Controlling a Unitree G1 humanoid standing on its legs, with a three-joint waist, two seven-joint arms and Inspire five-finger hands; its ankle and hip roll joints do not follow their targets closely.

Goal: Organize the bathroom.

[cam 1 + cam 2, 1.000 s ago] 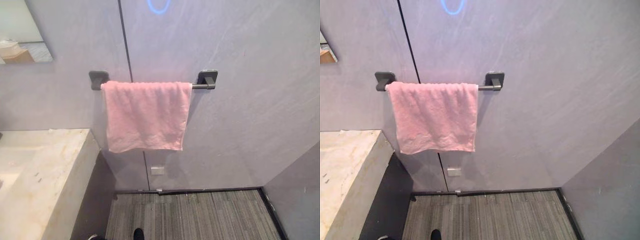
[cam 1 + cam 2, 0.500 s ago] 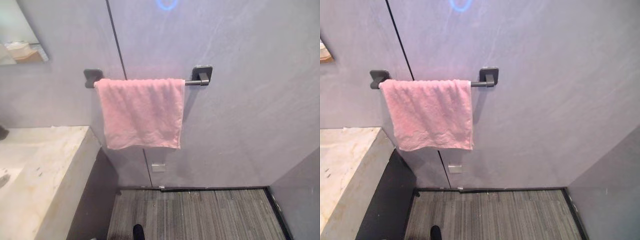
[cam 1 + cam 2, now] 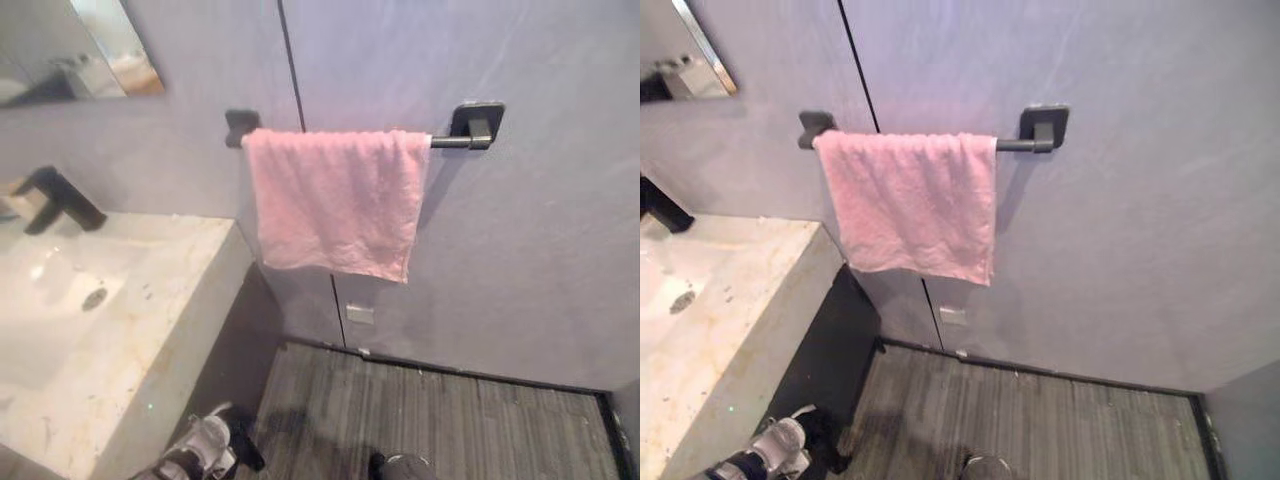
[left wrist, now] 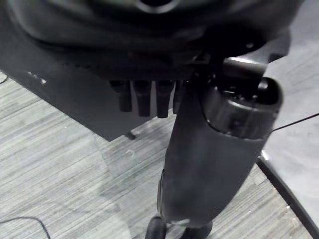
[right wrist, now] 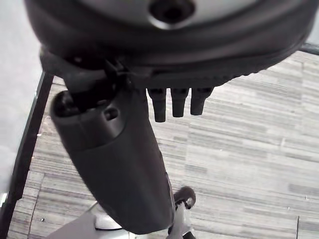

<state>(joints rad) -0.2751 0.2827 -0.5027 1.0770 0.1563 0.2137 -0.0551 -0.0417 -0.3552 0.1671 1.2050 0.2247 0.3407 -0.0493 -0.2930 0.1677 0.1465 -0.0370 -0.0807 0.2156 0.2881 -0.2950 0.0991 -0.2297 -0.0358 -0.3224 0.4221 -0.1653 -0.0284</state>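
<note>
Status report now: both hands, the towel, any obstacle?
Left robot hand open, empty, over floor. Right robot hand open, empty. Pink towel draped over towel bar, beside sink counter. Nothing in the way.

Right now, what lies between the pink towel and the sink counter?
Nothing: in the left eye view, bare grey wall separates the pink towel from the sink counter.

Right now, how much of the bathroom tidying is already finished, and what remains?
Done: the pink towel hangs flat over the towel bar. In hand: nothing; the left hand and right hand hang open above the floor. Left: probably the sink counter by the faucet, which looks stained.
</note>
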